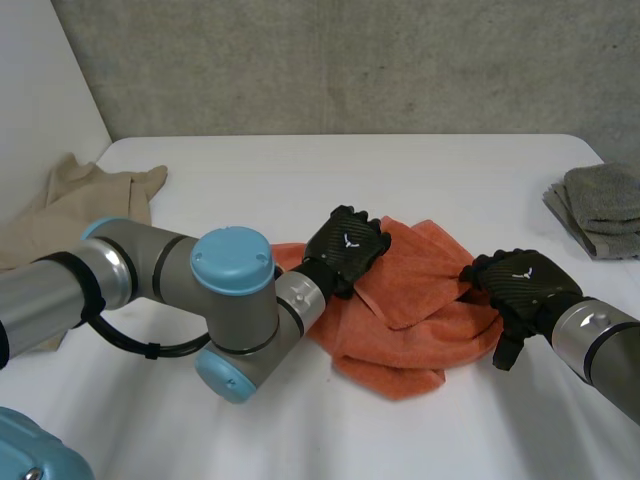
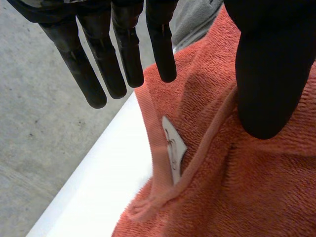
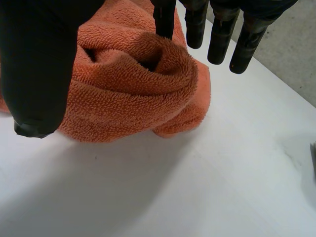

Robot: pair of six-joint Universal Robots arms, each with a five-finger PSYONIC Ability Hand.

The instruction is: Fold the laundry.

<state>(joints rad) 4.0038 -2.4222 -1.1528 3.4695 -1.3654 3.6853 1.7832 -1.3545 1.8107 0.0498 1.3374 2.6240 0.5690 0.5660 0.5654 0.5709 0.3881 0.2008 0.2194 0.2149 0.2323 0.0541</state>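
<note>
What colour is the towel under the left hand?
The towel is plain orange terry; clearest in the left wrist view.

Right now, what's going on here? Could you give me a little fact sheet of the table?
Surface: white table
Being folded: orange towel, crumpled, mid-table
Towel detail: white label by the hem
Left hand: open, fingers straight, at the towel's left edge
Right hand: open, at the towel's bunched right end
Right side: grey towel, folded
Left side: beige cloth, unfolded heap
</note>
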